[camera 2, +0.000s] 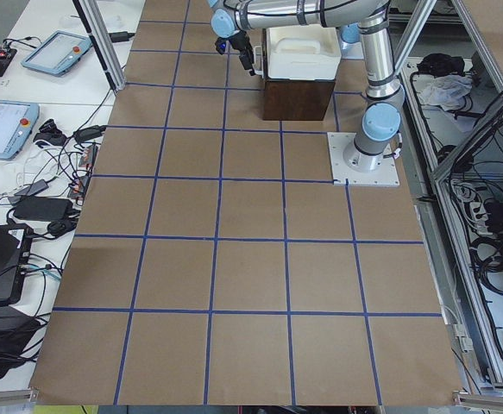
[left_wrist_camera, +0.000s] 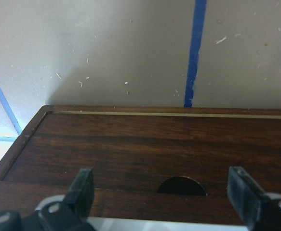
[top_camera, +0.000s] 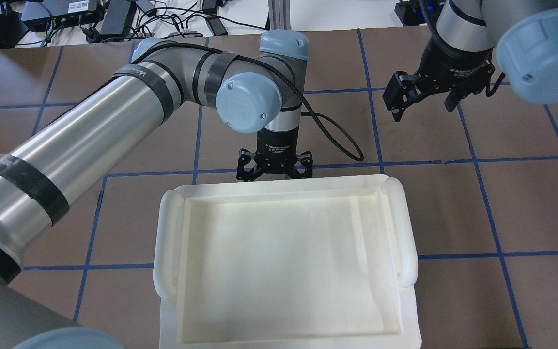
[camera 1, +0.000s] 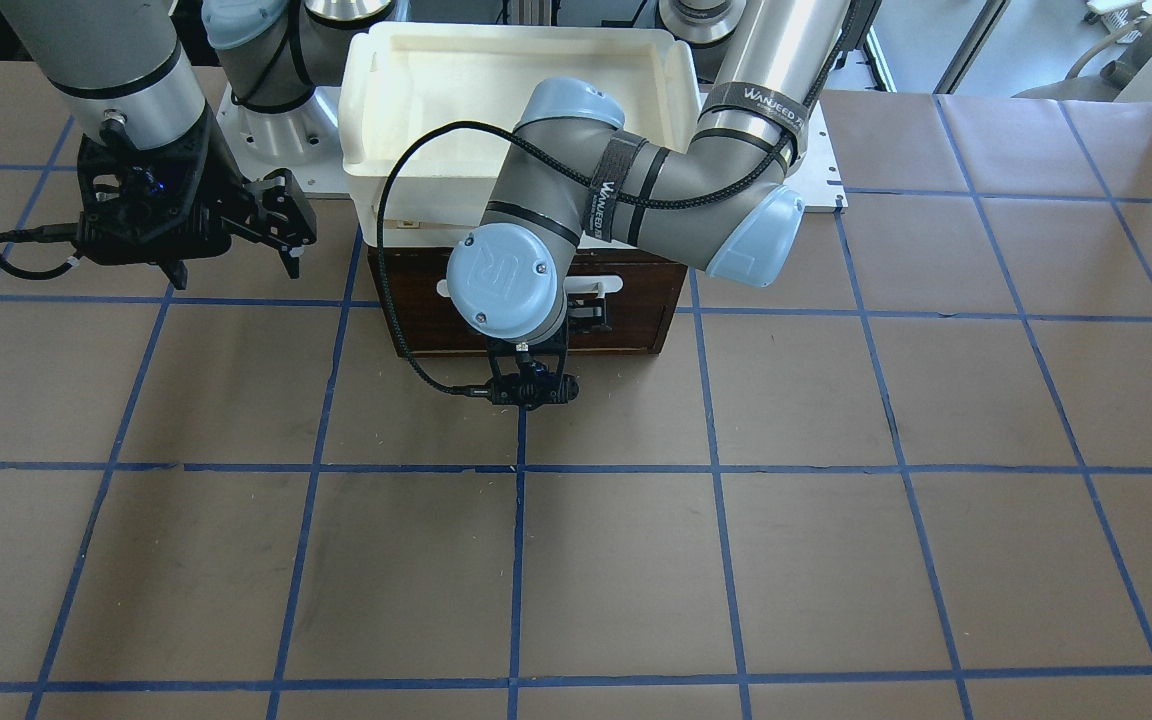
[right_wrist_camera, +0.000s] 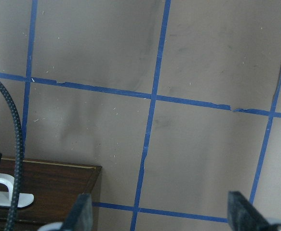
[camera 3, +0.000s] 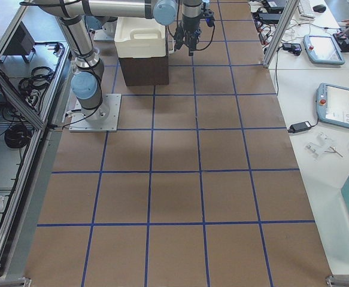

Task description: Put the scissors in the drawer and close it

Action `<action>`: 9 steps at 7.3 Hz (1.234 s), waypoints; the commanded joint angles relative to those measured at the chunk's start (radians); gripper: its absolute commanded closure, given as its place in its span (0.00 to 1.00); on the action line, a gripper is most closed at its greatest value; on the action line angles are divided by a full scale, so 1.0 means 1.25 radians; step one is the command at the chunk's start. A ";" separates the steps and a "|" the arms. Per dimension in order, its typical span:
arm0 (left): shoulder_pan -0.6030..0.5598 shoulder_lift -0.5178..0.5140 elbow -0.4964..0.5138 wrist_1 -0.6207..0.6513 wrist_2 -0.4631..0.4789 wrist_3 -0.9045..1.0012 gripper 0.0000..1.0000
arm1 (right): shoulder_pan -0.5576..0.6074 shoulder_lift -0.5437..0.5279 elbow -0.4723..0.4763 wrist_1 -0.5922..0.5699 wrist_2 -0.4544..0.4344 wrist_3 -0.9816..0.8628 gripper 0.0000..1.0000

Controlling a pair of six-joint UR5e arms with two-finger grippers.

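Brown paper ruled into squares by blue tape covers the table (camera 1: pixel 836 560). At its far middle, the left gripper's fingers (left_wrist_camera: pixel 85 185) stand wide apart and hold nothing. The left gripper (left_wrist_camera: pixel 162 183) hangs close against the dark brown front of the drawer (camera 1: pixel 646 315), pointing down along it. The white bar handle (camera 1: pixel 608 284) runs across between the bases of the fingers; whether they touch it cannot be told. The drawer looks pushed in, its front flush with the dark wooden box around it, and the scissors show in no view. A thin pale line frames the front, and a small half-round notch (left_wrist_camera: pixel 181 186) sits near its middle. Behind the gripper, the left arm bends low over the box, and a black cable (camera 1: pixel 386 250) loops from its wrist. A white plastic tray (top_camera: pixel 172 242) rests on top of the box (shallow, with rolled rims on its short sides). Off to the robot's right, the right gripper's fingers (right_wrist_camera: pixel 82 211) are likewise spread wide with nothing between them. The right gripper (right_wrist_camera: pixel 159 211) hangs above bare paper, well apart from the box, whose corner and handle end show in the lower left of its wrist view.
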 commanded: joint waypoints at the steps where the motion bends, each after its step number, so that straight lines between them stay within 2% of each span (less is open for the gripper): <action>1: 0.012 0.014 0.013 0.053 0.000 0.001 0.00 | 0.000 0.001 0.000 -0.001 0.000 -0.001 0.00; 4: 0.067 0.059 0.094 0.060 0.021 0.035 0.00 | 0.000 0.001 0.000 -0.002 0.000 -0.001 0.00; 6: 0.078 0.114 0.083 0.100 0.050 0.161 0.00 | 0.000 0.001 0.000 -0.002 -0.001 -0.001 0.00; 8: 0.075 0.152 0.072 0.133 0.050 0.164 0.00 | 0.000 0.001 0.000 -0.001 -0.001 -0.003 0.00; 9: 0.073 0.183 0.036 0.133 0.043 0.163 0.00 | 0.000 0.001 0.000 -0.001 -0.001 -0.001 0.00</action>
